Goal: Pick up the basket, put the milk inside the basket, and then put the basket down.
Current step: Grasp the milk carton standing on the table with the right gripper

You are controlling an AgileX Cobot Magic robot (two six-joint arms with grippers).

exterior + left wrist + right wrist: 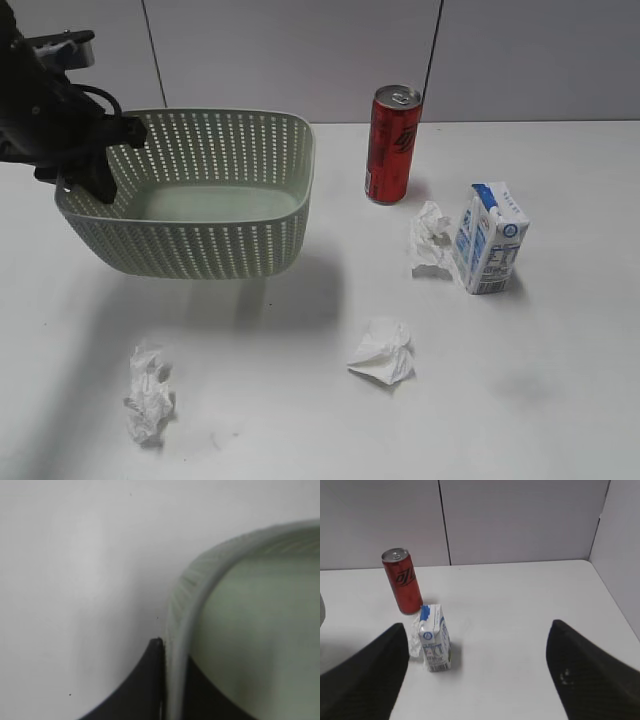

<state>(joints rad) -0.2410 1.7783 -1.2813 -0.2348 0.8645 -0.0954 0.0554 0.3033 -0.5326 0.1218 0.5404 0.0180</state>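
Note:
The pale green perforated basket (250, 240) hangs tilted above the table at the left, with its shadow beneath it. My left gripper (95, 180) is shut on the basket's left rim. In the left wrist view, the two black fingers (174, 650) pinch the rim, one on each side of the wall (260, 610). The white-and-blue milk carton (490, 238) stands upright on the table at the right. My right gripper (477, 625) is open wide and empty, above and short of the milk (435, 639). It is out of the exterior view.
A tall red can (391, 145) stands behind the milk and shows in the right wrist view (402, 582). Crumpled white paper balls lie beside the milk (431, 238), at centre front (383, 352) and at front left (149, 392). A grey wall closes the back.

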